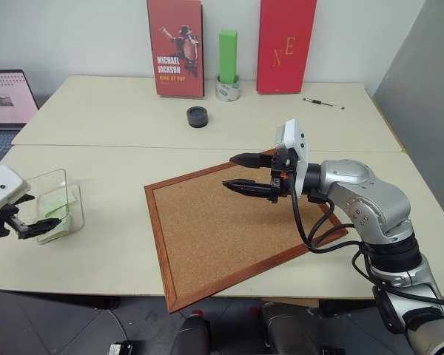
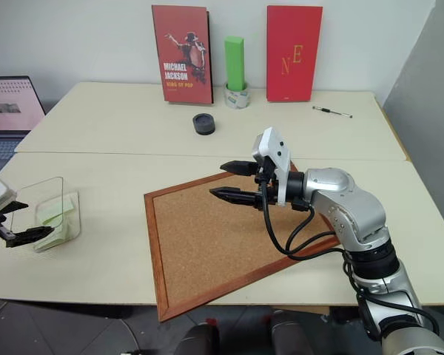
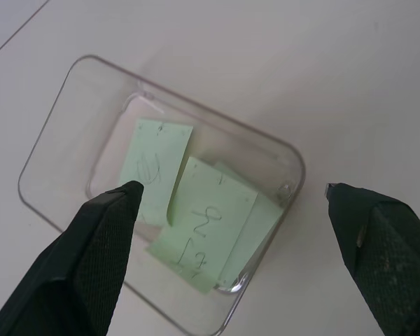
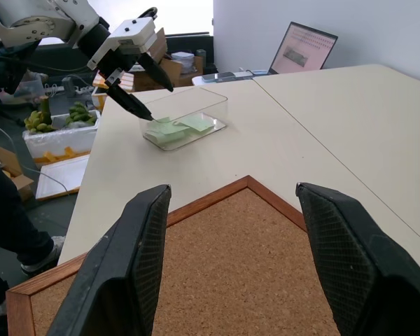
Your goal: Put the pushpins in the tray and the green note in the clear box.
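Green note (image 3: pixel 210 227) is seen lying flat inside the clear box (image 3: pixel 49 133), among other green slips, at the left edge of the tabletop (image 1: pixel 103 244); that part is judged done. The left tool (image 3: pixel 227 210) is spread wide and empty just above the box. The right tool (image 1: pixel 240 171) is held part-open, empty, over the corkboard (image 1: pixel 214 244). No pushpins can be made out.

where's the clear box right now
The clear box sits near the table's left edge, left of the corkboard, with the open left gripper just above it.
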